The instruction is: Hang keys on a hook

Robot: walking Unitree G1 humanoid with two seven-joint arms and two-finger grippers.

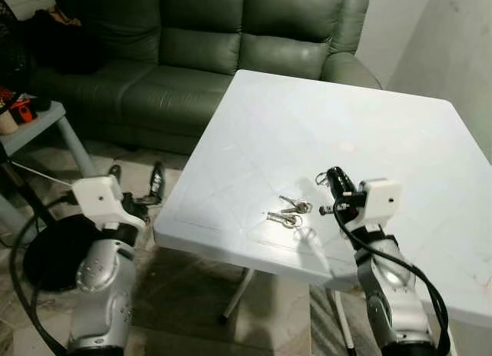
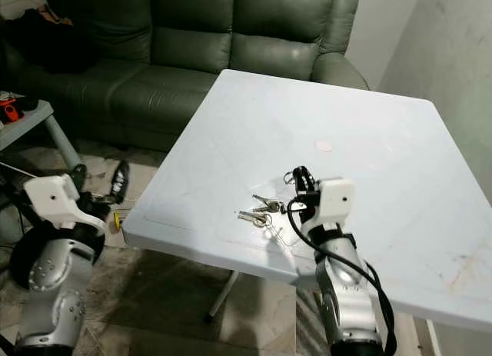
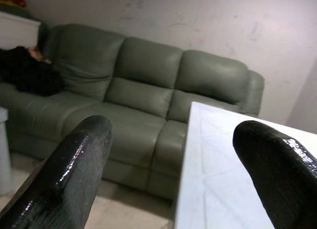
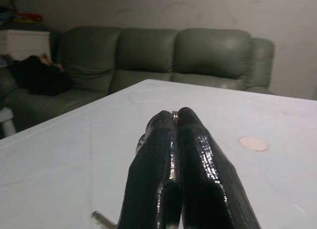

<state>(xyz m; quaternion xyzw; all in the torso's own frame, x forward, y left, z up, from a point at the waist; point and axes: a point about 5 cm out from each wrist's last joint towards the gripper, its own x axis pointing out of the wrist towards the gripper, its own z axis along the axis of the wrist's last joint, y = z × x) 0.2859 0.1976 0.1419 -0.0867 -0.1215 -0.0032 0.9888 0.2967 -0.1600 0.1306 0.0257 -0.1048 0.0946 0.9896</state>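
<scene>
Right gripper (image 4: 177, 121) pinched on thin metal key ring (image 4: 175, 112) above square white plastic table (image 1: 400, 133), left gripper (image 3: 173, 155) spread wide beside it.

Two head cameras look forward and down from above at a white counter (image 1: 323, 133) with a green sofa (image 2: 192, 41) behind (nearly the same scene, slightly offset). Each wrist camera sits close behind its own black fingers (image 3: 74, 174), looking low across the counter toward that sofa.
</scene>
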